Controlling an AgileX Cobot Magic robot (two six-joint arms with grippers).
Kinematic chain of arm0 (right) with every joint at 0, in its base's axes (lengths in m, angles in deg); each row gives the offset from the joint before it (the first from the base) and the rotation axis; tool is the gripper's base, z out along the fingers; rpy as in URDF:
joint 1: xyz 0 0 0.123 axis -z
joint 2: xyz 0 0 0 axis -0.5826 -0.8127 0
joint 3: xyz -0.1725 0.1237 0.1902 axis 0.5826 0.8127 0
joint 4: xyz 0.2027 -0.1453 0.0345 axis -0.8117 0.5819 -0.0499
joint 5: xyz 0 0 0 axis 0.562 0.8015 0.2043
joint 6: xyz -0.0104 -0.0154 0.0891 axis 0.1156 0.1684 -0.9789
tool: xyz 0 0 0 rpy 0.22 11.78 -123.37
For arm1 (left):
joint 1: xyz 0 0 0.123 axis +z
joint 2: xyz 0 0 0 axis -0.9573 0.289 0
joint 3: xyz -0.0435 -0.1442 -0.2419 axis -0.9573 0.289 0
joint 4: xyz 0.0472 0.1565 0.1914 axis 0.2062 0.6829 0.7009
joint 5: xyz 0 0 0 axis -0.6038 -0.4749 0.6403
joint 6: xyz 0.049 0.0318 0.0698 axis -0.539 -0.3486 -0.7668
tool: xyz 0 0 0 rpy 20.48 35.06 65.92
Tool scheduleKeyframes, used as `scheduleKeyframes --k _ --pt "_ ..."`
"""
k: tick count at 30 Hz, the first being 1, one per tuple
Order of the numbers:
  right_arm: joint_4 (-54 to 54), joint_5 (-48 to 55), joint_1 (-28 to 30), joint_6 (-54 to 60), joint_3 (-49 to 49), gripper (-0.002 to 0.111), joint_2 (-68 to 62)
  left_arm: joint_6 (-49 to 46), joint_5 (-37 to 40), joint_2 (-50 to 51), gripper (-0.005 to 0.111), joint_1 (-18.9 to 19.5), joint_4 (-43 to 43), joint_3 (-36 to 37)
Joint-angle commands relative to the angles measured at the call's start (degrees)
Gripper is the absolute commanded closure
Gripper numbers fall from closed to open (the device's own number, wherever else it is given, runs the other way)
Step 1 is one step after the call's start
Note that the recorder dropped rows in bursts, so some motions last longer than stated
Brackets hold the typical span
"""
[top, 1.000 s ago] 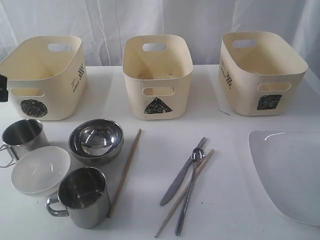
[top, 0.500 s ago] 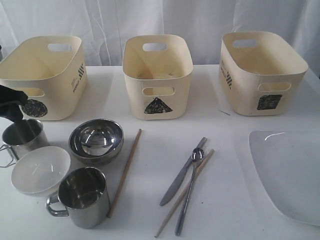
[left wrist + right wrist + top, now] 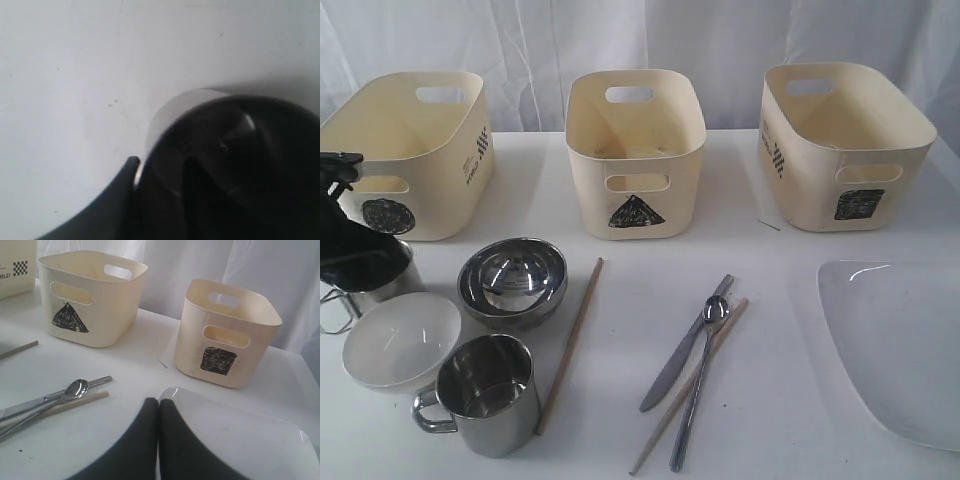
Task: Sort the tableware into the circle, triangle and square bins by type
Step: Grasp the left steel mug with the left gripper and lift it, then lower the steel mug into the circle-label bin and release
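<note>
My left gripper [image 3: 355,262] hangs over the far-left steel mug [image 3: 386,284]. In the left wrist view this gripper [image 3: 160,167] is open, one finger outside the mug's rim [image 3: 165,107] and the other inside it. The second mug [image 3: 488,392], white bowl [image 3: 400,340] and steel bowl [image 3: 512,280] stand close by. One chopstick [image 3: 570,343] lies alone. The other chopstick [image 3: 655,440] lies with the knife [image 3: 665,375] and spoon [image 3: 716,308]. My right gripper [image 3: 159,402] is shut and empty, over a corner of the white plate [image 3: 240,440], and is out of the exterior view.
Three cream bins stand at the back: circle [image 3: 410,150], triangle [image 3: 635,150] and square [image 3: 840,145]. The plate [image 3: 905,345] fills the right front of the white table. A white curtain hangs behind.
My left gripper came in from the left edge and dropped onto the far-left mug. Nothing on the table has shifted.
</note>
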Motion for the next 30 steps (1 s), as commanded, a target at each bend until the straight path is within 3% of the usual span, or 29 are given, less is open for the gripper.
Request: scheduleKeyframes --k 1,5,9,16,20,30 --pt "0.18 -0.62 -0.16 0.11 0.26 0.108 0.39 -1.05 -1.04 -2.83 0.106 0.08 3.21 -0.25" --pt "0.18 -0.62 -0.16 0.11 0.26 0.108 0.39 -0.41 4.19 -8.85 0.106 0.08 11.66 -2.93" --pt "0.18 -0.62 -0.16 0.11 0.26 0.108 0.39 0.64 6.45 -14.07 0.106 0.08 13.11 -6.73" --pt "0.18 -0.62 -0.16 0.11 0.26 0.108 0.39 0.77 -0.48 -19.8 0.106 0.08 11.23 -17.81" --pt "0.18 -0.62 -0.16 0.11 0.26 0.108 0.39 2.68 -3.79 -15.03 0.106 0.08 11.23 -24.08" --pt "0.18 -0.62 -0.16 0.11 0.26 0.108 0.39 5.2 -4.79 9.12 0.106 0.08 7.6 -40.57"
